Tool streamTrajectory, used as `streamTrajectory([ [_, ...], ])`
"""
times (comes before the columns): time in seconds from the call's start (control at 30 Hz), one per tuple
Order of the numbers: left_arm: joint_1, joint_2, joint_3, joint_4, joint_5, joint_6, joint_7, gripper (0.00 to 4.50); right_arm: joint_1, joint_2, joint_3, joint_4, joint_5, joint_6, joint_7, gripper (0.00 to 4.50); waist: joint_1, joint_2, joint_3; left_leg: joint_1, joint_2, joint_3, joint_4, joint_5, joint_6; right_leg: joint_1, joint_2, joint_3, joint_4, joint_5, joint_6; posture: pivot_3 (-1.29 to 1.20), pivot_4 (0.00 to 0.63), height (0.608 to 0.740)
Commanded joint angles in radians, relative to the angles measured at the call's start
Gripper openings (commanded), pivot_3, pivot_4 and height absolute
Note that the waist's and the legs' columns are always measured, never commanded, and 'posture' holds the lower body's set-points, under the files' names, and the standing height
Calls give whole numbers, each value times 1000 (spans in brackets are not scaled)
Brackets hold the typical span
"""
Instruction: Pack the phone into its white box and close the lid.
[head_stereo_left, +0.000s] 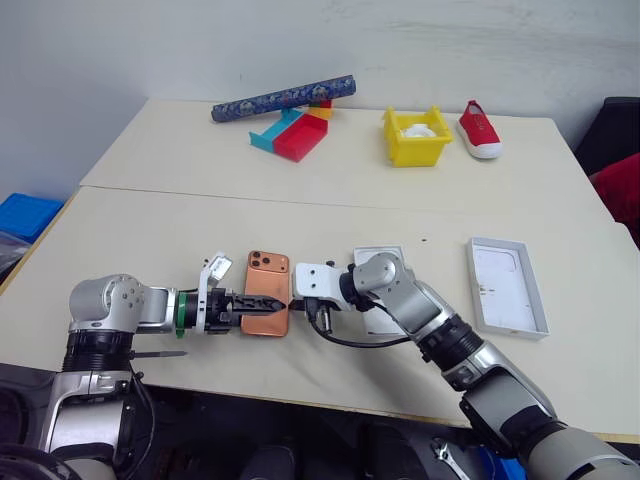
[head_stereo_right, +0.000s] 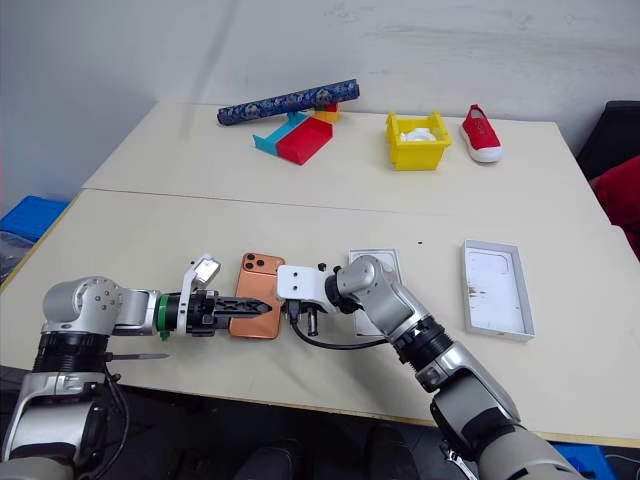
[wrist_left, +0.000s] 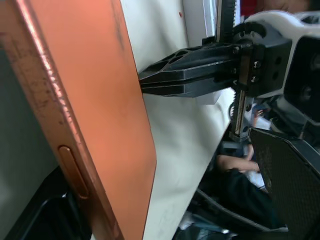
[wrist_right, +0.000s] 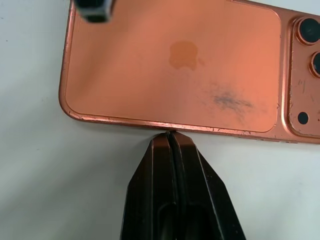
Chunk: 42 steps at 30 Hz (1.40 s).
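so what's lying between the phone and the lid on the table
In the left eye view, the right claw, shut, with its tip at the phone, then the white box partly under that arm, then bare tabletop up to the lid.

Robot test lab, plain tables (head_stereo_left: 330, 170), assorted props, yellow bin (head_stereo_left: 416, 137), red shoe (head_stereo_left: 479, 130)

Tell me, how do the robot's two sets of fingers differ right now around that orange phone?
The left gripper has its fingers spread wide, reaching over the phone's left long edge; the right gripper has its fingers pressed shut, the tip at the phone's opposite long edge. The left one comes from the left and the right one from the right, pointing at each other. Both have black fingers and are low at the table.
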Motion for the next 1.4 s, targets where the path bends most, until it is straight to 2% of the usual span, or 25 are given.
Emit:
streamTrajectory([
  [0.03, 15, -6, -54, 17, 7, 24, 42, 4500, 12, 1, 8, -11, -4, -4, -5, 15, 0, 0, 0, 0, 0, 0, 0, 0, 0, 0, 0, 0, -1, 0, 0, 0, 150, 740],
  [0.17, 9, 17, -34, 31, 1, 24, 46, 3651, 11, -4, 6, -7, -6, -14, -10, 0, -3, -2, 2, -2, 0, -1, 0, 0, -1, -1, 1, 0, -3, 0, 0, 0, 150, 740],
  [0.33, 7, 34, -16, 38, -22, 24, 42, 2026, 24, -16, -10, -47, 12, -33, -4, 0, -7, -7, 5, -8, 1, -2, 0, 2, -3, -6, 2, -1, -2, 0, 0, 0, 150, 740],
  [0.53, 6, 14, 18, -12, -68, 24, 67, 179, 52, -52, -113, -216, 87, 18, -24, 0, -5, -9, 9, -19, 1, -2, 0, 2, -3, -16, 1, -1, 4, 0, 0, 0, 150, 740],
  [0.67, -5, -13, 21, -66, -164, 24, 113, 112, 118, -137, -244, -425, 176, 130, -26, 0, 7, -11, 12, -25, 1, -4, 1, 4, -4, -20, 1, -3, 2, 0, 0, 0, 150, 740],
  [0.77, -19, -48, 15, -95, -245, 24, 174, 112, 195, -230, -366, -624, 287, 281, -14, 587, 18, -14, 15, -29, 0, -9, 3, 4, -4, -20, 0, -5, 0, 0, 0, 0, 150, 740],
  [0.8, -31, -75, 17, -101, -269, 24, 202, 112, 238, -274, -424, -697, 329, 334, -6, 1038, 18, -15, 15, -29, 0, -10, 3, 4, -4, -20, 0, -5, -1, 0, 0, 0, 150, 740],
  [0.87, -47, -111, 20, -104, -311, 24, 251, 112, 295, -334, -496, -790, 387, 404, -4, 1521, 27, -15, 16, -29, 0, -10, 2, 4, -3, -19, 0, -5, -5, 0, 0, 0, 150, 740],
  [1.0, -98, -236, -19, -95, -407, 24, 371, 112, 515, -490, -753, -976, 506, 519, 12, 2902, 38, -18, 18, -31, -1, -13, 2, 4, -3, -17, 0, -6, -8, 0, 1, 0, 150, 740],
  [1.17, -163, -405, -13, -23, -418, 24, 511, 112, 674, -550, -932, -1066, 589, 593, -34, 4492, 37, -22, 21, -32, -2, -12, 2, 5, -2, -16, -1, -6, -12, 1, 2, 0, 150, 740],
  [1.4, -243, -602, 66, 91, -248, -11, 700, 112, 752, -561, -986, -1103, 619, 595, -126, 4500, 33, -28, 26, -30, -2, -9, 3, 10, -6, -16, -1, -5, -13, 3, 7, 0, 150, 740],
])
